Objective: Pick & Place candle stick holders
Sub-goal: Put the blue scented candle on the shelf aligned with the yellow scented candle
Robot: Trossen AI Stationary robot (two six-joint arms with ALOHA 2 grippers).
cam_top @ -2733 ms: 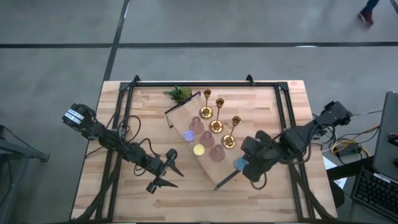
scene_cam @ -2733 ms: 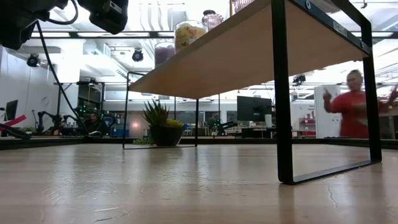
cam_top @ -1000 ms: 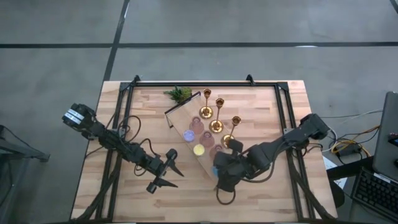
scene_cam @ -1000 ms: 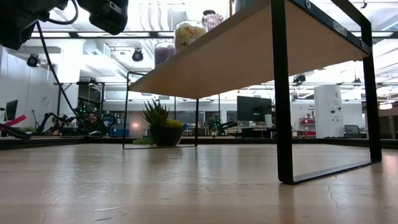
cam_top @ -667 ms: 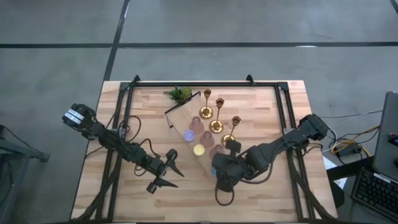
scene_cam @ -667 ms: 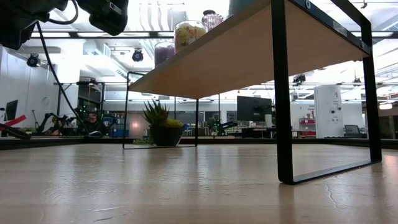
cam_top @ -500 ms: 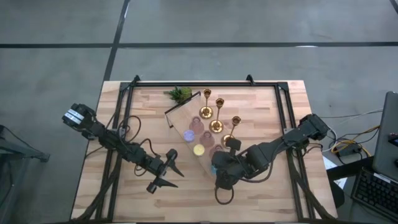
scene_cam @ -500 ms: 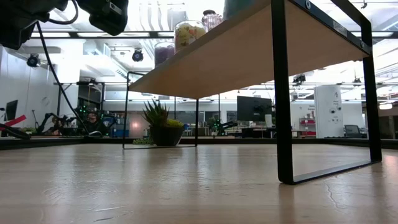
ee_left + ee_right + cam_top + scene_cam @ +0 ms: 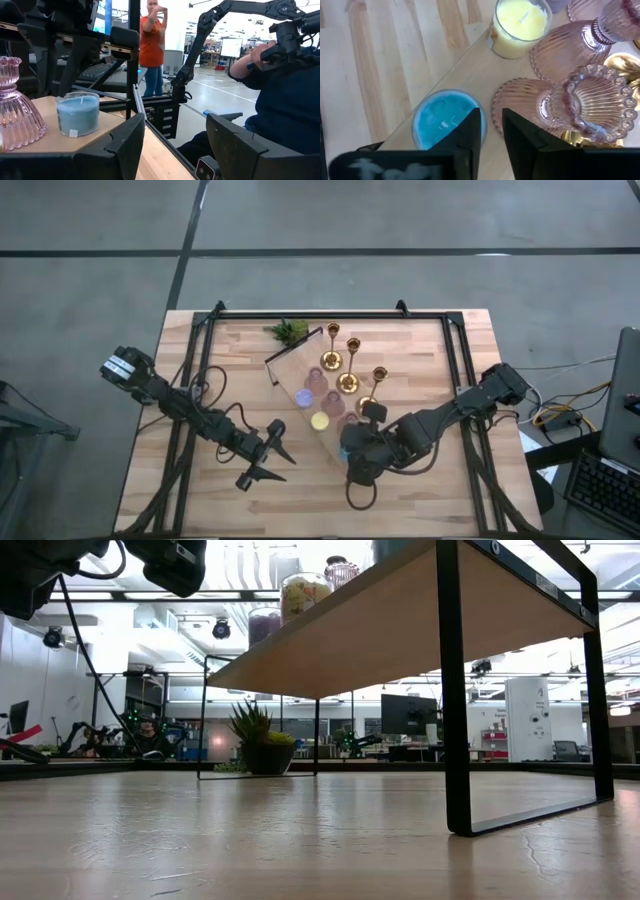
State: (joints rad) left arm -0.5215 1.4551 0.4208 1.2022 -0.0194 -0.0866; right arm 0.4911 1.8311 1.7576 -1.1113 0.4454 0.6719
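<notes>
While the left gripper (image 9: pixel 262 457) waits part open above the table, the right gripper (image 9: pixel 491 131) hovers over the raised shelf (image 9: pixel 445 75), fingers slightly parted, gripping nothing; a blue candle (image 9: pixel 447 122) sits below it, and the nearest pink glass holder (image 9: pixel 580 107) stands just beside.
</notes>
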